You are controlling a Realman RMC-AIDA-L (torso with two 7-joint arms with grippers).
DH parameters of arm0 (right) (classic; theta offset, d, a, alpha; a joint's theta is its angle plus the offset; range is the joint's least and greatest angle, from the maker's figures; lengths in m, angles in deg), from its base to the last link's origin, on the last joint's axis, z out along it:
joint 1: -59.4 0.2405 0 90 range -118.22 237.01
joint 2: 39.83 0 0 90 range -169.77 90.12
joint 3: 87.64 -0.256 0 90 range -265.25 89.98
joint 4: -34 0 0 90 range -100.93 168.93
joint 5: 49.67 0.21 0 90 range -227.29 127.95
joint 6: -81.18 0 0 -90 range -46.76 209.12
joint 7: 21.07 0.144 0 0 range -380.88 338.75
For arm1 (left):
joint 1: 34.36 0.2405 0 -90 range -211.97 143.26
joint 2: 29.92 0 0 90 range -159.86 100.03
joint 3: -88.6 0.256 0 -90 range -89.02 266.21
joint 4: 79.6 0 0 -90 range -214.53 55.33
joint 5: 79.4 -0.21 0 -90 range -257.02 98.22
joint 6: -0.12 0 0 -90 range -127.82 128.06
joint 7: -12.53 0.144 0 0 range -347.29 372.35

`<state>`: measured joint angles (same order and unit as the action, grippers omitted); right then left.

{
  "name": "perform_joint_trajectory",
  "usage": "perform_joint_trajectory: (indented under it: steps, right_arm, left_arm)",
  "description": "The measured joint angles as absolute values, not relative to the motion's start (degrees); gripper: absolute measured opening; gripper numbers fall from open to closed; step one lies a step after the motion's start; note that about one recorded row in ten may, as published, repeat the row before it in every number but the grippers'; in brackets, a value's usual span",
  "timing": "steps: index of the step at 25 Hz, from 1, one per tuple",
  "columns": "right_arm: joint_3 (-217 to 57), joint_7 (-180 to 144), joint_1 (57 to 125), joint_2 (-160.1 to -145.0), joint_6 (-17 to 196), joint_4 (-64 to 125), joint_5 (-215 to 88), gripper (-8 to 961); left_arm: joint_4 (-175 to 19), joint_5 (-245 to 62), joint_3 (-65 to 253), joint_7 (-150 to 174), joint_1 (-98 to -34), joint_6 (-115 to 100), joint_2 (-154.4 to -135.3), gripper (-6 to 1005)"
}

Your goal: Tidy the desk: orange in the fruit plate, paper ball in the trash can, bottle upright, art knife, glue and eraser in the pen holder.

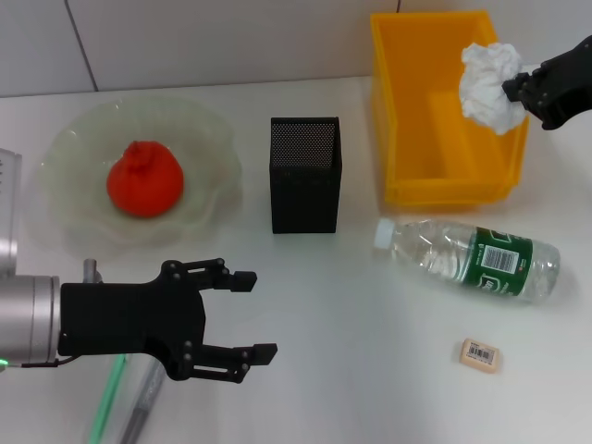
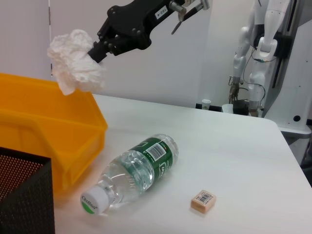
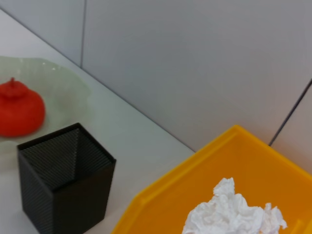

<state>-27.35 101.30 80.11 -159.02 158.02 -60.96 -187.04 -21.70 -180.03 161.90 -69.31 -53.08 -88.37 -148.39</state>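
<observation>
Yellow bin waits under the paper ball

Right pincer, reaching in from three o'clock, is clamped on the crumpled paper ball, which hangs over the yellow trash bin near its right wall. Best move, I'd say: nudge it toward the bin's centre before letting go, so it can't bounce off the rim. Left pincer hovers at seven o'clock above the surface, spread apart and empty, arm level, fingers pointing toward three o'clock.

Orange in fruit plate
</observation>
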Motion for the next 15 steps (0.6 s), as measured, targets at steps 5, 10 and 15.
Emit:
perform_joint_trajectory:
  steps: [5,10,15]
  right_arm:
    - [-27.34,101.0,82.26,-158.86,156.43,-57.08,-187.59,-1]
    - [-27.34,100.62,84.27,-158.83,154.72,-54.19,-189.37,0]
    - [-27.43,100.62,86.24,-158.63,152.31,-50.18,-191.11,18]
  left_arm:
    - [-22.12,-180.03,162.07,-69.12,-53.43,-88.29,-148.39,861]
    - [-22.12,-180.03,162.13,-69.12,-53.43,-88.29,-148.39,860]
    - [-22.12,-180.03,162.16,-69.12,-53.27,-88.29,-148.39,860]
